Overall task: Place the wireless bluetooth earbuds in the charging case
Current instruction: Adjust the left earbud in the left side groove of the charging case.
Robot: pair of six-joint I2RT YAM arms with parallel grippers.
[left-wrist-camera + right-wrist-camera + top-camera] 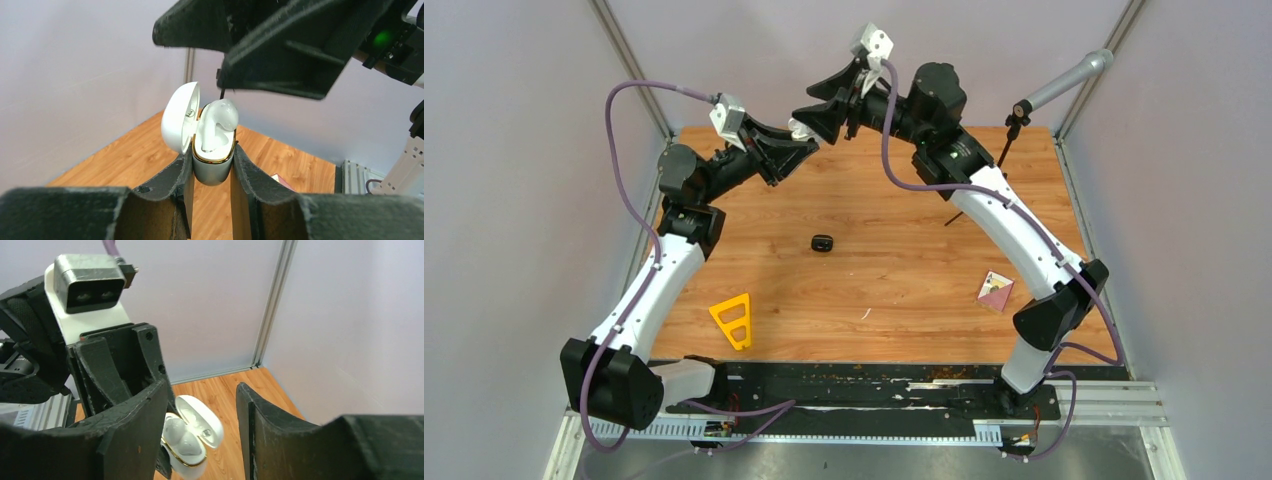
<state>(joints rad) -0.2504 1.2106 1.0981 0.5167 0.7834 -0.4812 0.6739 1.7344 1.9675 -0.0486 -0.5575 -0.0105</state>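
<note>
A white charging case (214,167) with a gold rim is held up in the air, its lid (179,116) hinged open, and my left gripper (212,155) is shut on its body. A white earbud (220,117) stands in it with its head above the rim. In the right wrist view one white earbud sits in the case (192,466). My right gripper (200,410) hangs open just above the case with nothing between its fingers. From above, both grippers (804,140) (804,110) meet over the table's far middle. A small black case (822,243) lies closed on the table.
A yellow triangular piece (734,322) lies near the front left. A small pink and white card (995,291) is at the right. A thin white sliver (865,314) lies near the front middle. A grey microphone on a stand (1064,85) rises at the back right.
</note>
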